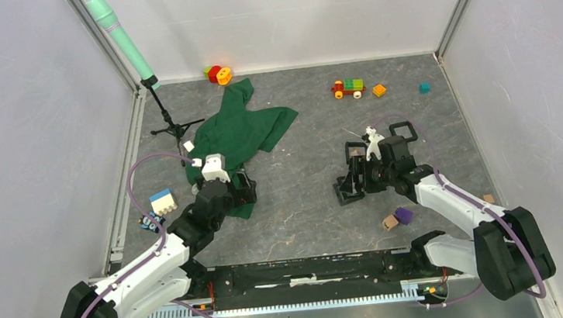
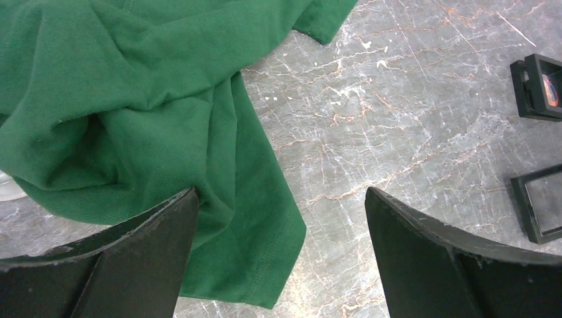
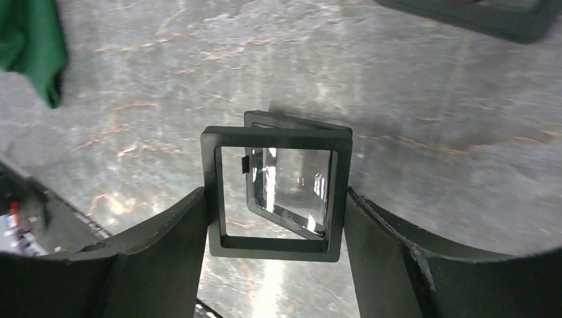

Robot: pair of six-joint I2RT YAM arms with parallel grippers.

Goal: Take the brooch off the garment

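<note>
The green garment (image 1: 244, 131) lies crumpled at the left centre of the table, and its lower corner (image 2: 252, 252) shows in the left wrist view. My left gripper (image 2: 281, 195) hangs open over that corner with nothing between its fingers. A tiny white piece (image 1: 189, 145) sits at the garment's left edge; I cannot tell whether it is the brooch. My right gripper (image 3: 275, 199) is shut on a black square frame (image 3: 275, 192), its fingers pressing on both sides. The frame's hinged clear half stands swung open behind it.
A second black frame (image 1: 355, 150) lies just behind the right gripper (image 1: 352, 183). A toy train (image 1: 348, 88), an orange block (image 1: 379, 89) and a teal cube (image 1: 425, 87) sit at the back. A microphone stand (image 1: 170, 127) is at the left, and purple and tan blocks (image 1: 402, 215) are near the right arm.
</note>
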